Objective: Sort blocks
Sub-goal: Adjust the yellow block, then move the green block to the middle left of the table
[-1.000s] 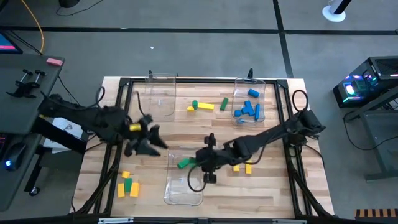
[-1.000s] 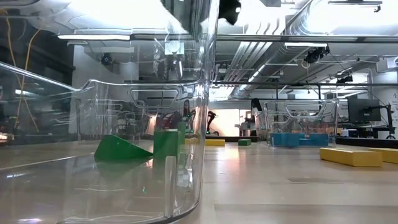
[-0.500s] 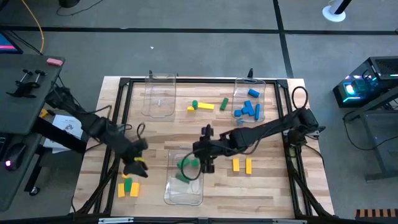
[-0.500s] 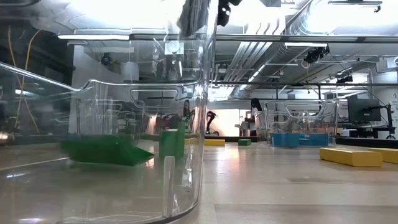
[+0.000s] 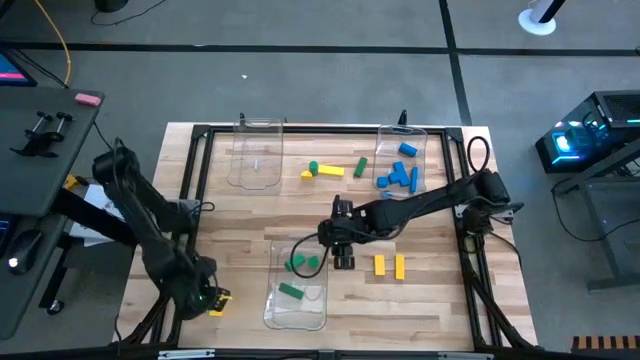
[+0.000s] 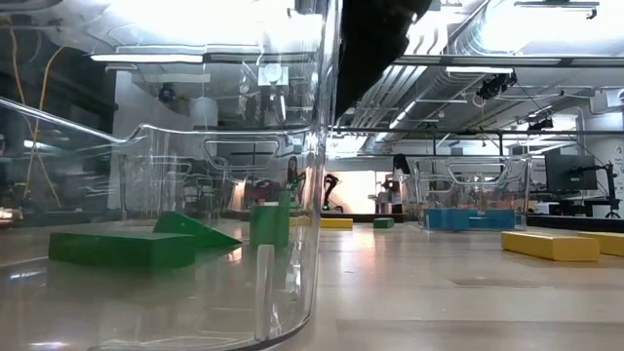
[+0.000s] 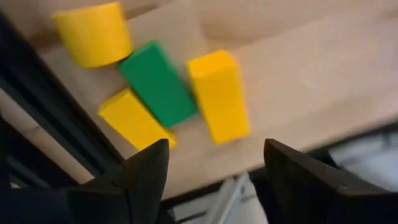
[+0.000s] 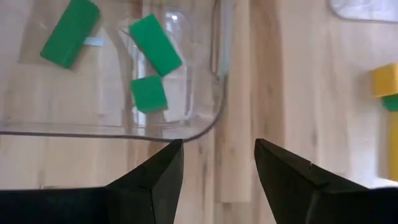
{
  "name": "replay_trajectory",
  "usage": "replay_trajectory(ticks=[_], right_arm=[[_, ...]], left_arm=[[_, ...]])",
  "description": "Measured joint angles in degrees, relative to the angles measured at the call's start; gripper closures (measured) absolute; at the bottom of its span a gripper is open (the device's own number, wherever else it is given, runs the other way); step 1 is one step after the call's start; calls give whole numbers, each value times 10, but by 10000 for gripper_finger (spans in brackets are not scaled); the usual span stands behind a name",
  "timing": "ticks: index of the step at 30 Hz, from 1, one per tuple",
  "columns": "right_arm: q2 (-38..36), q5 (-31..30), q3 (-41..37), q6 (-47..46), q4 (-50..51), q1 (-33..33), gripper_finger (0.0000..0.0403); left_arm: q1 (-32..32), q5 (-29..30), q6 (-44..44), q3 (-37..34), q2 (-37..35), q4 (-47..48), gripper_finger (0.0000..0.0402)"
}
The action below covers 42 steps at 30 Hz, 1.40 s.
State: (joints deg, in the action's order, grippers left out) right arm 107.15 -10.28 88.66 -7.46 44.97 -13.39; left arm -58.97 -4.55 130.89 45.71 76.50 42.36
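Green block (image 5: 290, 291) lying diagonally, clear bin (image 5: 272, 312)

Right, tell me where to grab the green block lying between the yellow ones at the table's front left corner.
Probably from straight above, fingers across its narrow width at mid-length. The green block lies flat, but a yellow bar and another yellow block press against its long sides, leaving little finger room. Nudging one aside first may help. The open left gripper hovers right there.
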Motion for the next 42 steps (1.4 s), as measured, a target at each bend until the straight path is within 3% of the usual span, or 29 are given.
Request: replay_trajectory(ticks=[7,11,14,20,28,32,35,38,42], right_arm=[[0,34,-5,0,-33,8,208],[0,50,-5,-6,-34,9,208],[0,50,-5,-16,-34,9,208],[0,50,-5,-16,-35,7,208],[0,52,-5,-15,-37,8,208],[0,52,-5,-16,-45,8,208],[0,52,-5,-16,-51,8,208],[0,52,-5,-15,-63,8,208],[0,52,-5,-6,-75,8,208]], left_arm=[[9,-25,4,0,64,19,158],[9,-24,-1,1,71,23,188],[9,-21,-1,1,70,23,239],[9,-3,-14,0,68,17,386],[71,96,-84,-1,68,-27,399],[112,99,-180,19,51,-12,401],[113,81,-232,54,35,59,401],[89,23,-298,70,35,123,401],[52,-48,-419,65,49,142,401]])
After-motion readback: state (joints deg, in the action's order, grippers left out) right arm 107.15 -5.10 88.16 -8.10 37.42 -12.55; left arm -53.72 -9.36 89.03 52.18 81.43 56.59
